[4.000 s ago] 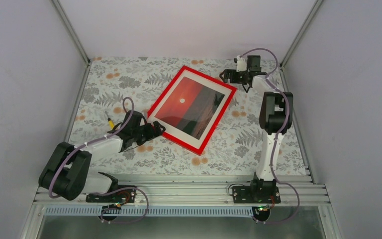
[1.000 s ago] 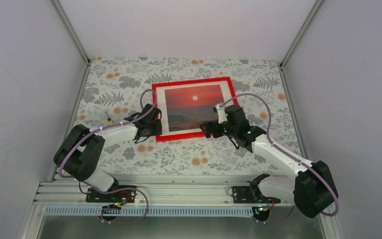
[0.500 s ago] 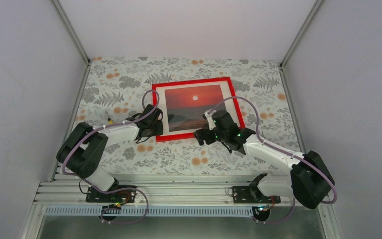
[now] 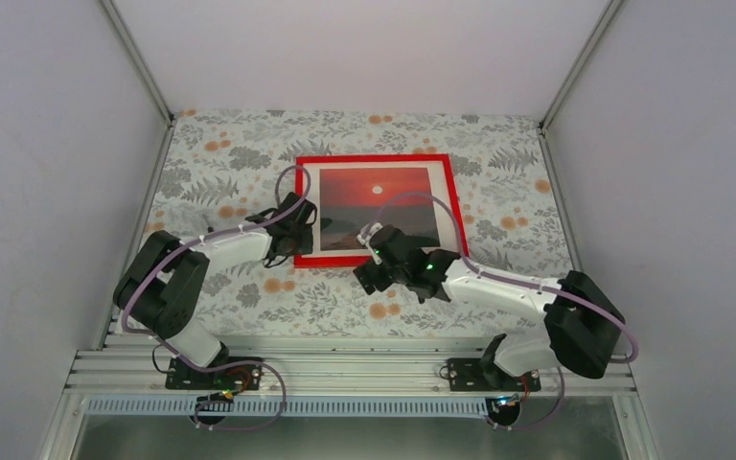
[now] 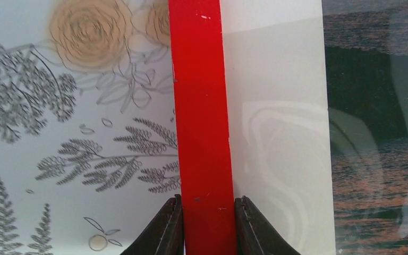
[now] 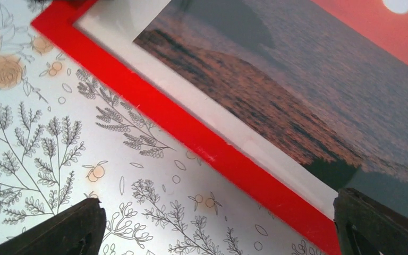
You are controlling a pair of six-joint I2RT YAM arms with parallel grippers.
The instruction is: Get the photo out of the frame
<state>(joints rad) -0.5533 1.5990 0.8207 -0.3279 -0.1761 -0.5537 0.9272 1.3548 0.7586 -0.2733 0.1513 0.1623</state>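
Floral tablecloth (image 4: 230, 163): covers the whole table and lies under everything else.

Red picture frame (image 4: 453, 206): lies flat and face up on the cloth, toward the far middle of the table. Its edges are roughly square to the table. In the left wrist view one red rail (image 5: 199, 106) runs straight up the picture. In the right wrist view a rail (image 6: 191, 127) crosses on a diagonal.

Sunset photo (image 4: 383, 196): inside the frame, face up, with the sun toward the frame's far edge and the dark water toward its near edge. Also seen at (image 5: 377, 133) and (image 6: 297, 79).

White mat (image 4: 309, 216): a border between the red rail and the photo (image 5: 273, 133) (image 6: 191, 91).

Left gripper (image 4: 297, 235): at the frame's left rail, close to its near-left corner. Its fingers (image 5: 167, 228) are clamped on the rail, one on the outer side over the cloth and one on the inner side over the mat, with the gripper centre at (image 5: 204, 228).

Right gripper (image 4: 369, 273): just beside the frame's near rail, toward the left part of it. Its fingers (image 6: 69, 228) are spread wide and hold nothing, with the gripper centre at (image 6: 218, 212). One finger is over the cloth, the other over the frame's near rail. Whether it touches anything I cannot tell.
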